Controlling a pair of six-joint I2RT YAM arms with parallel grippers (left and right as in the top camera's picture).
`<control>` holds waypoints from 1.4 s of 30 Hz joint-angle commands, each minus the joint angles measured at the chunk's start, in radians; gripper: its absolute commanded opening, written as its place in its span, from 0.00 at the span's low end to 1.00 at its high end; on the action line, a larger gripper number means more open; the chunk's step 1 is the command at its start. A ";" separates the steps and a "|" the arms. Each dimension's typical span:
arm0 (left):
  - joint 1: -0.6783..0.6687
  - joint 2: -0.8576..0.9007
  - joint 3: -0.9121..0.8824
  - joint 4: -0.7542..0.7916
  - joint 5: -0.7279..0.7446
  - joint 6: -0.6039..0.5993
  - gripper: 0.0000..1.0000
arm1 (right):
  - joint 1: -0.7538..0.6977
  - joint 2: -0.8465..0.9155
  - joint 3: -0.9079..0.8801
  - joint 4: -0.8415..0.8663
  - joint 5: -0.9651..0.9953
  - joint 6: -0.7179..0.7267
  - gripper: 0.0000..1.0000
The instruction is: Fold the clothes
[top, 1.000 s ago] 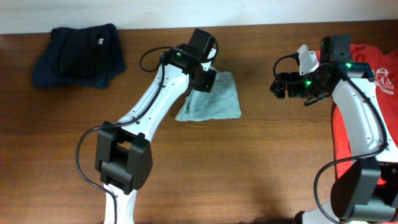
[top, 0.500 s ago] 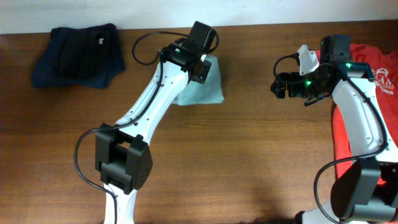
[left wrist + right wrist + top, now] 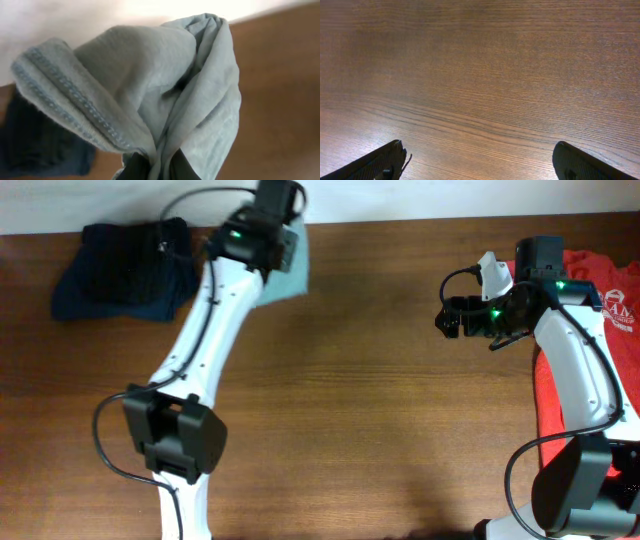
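Brown wood with a fine straight grain makes the table (image 3: 380, 430), and its far edge at 12 o'clock meets a pale strip of wall (image 3: 420, 198). The right wrist view shows the same wood close up, with a soft shine on it.

The left gripper (image 3: 159, 169) is nearly closed and pinches a bunched fold of the pale shirt (image 3: 165, 90). In the left wrist view the cloth stands up from the dark fingers (image 3: 135, 170), and a stitched hem runs along its left side. From overhead this shirt (image 3: 292, 268) is at about 11 o'clock, held up over the table, close to the far edge, partly under the white arm. I cannot tell whether its lower part touches the wood.

The dark garment (image 3: 125, 270) lies crumpled at 10 o'clock, just beside the pale shirt.

The right gripper (image 3: 450, 318) is at 2 o'clock with the jaws wide and nothing between them; only bare wood shows between its fingers (image 3: 380, 162). The red shirt (image 3: 548, 405) lies at 3 o'clock along the right edge, with white print near the corner, partly under the right arm.
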 commanded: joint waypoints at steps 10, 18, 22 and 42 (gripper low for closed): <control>0.235 -0.031 0.052 0.158 -0.024 -0.124 0.00 | -0.005 0.004 -0.001 0.000 0.013 0.008 0.99; 0.417 -0.028 0.052 0.214 0.203 -0.334 0.00 | -0.005 0.004 -0.001 0.000 0.013 0.008 0.99; 0.506 -0.011 0.051 0.233 0.317 -0.440 0.00 | -0.005 0.004 -0.001 0.000 0.013 0.008 0.99; 0.567 0.060 0.052 0.454 0.646 -0.480 0.00 | -0.005 0.004 -0.001 0.000 0.013 0.008 0.99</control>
